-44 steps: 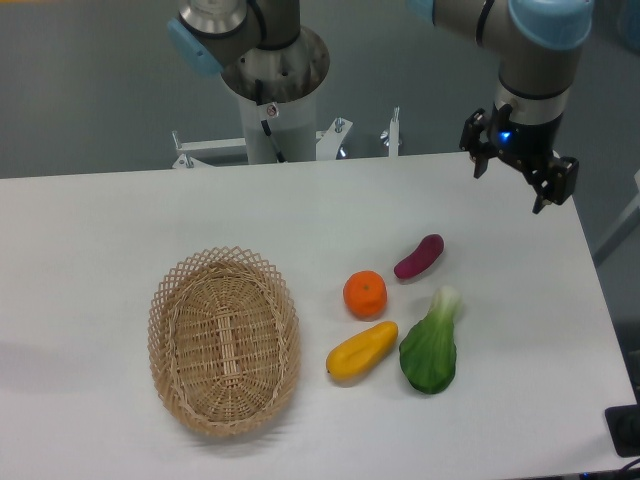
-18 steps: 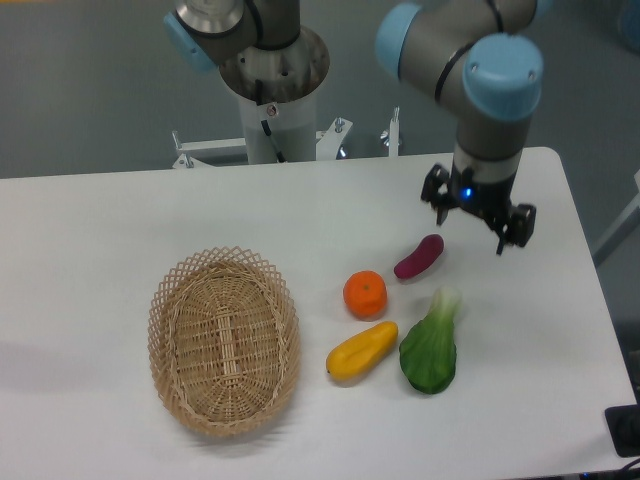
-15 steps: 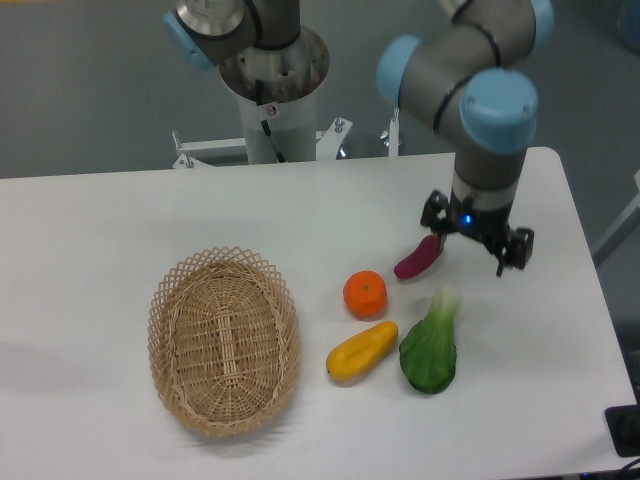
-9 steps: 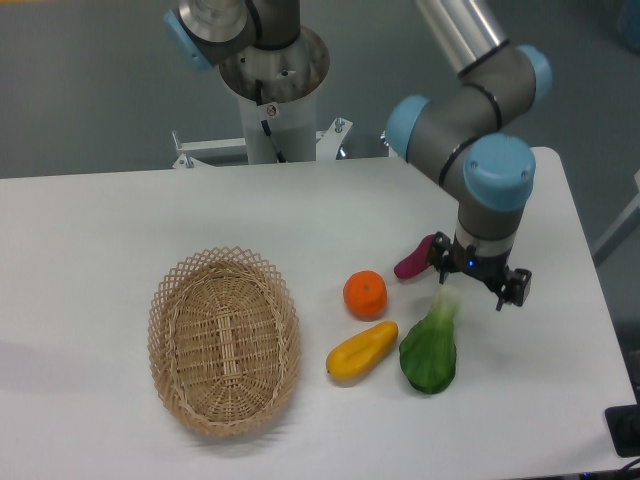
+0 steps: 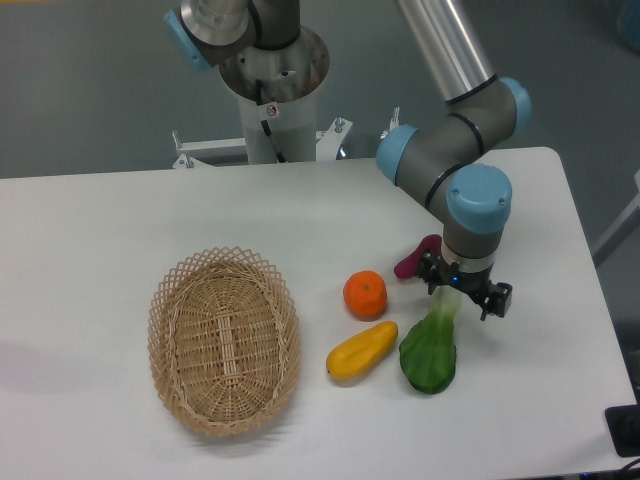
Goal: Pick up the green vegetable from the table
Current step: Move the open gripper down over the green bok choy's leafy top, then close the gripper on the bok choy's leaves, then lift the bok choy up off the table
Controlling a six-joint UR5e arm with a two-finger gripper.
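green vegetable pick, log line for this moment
phase: descend | gripper: open, straddling stem | green vegetable: on table, not lifted

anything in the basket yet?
No, the wicker basket holds nothing; the green vegetable lies on the table under the open gripper.

smooth moulded toys, woven wicker and brushed metal on a matt white tabletop [image 5: 120,215].

green vegetable [image 5: 430,350] in smooth, faintly shiny plastic, dark on the leaf and pale, waxy at the stem; orange [image 5: 365,294] finely dimpled and matt; yellow vegetable [image 5: 362,349] smooth with a soft sheen; purple piece [image 5: 410,260] glossy-looking where visible. basket [image 5: 224,340] of woven tan wicker, rough and open-laced at the rim. arm [image 5: 455,60] of brushed silver metal tube with smooth pale blue plastic caps at the joints; gripper [image 5: 466,295] in matt black, hard-looking parts. floor behind in dull grey, flat finish.
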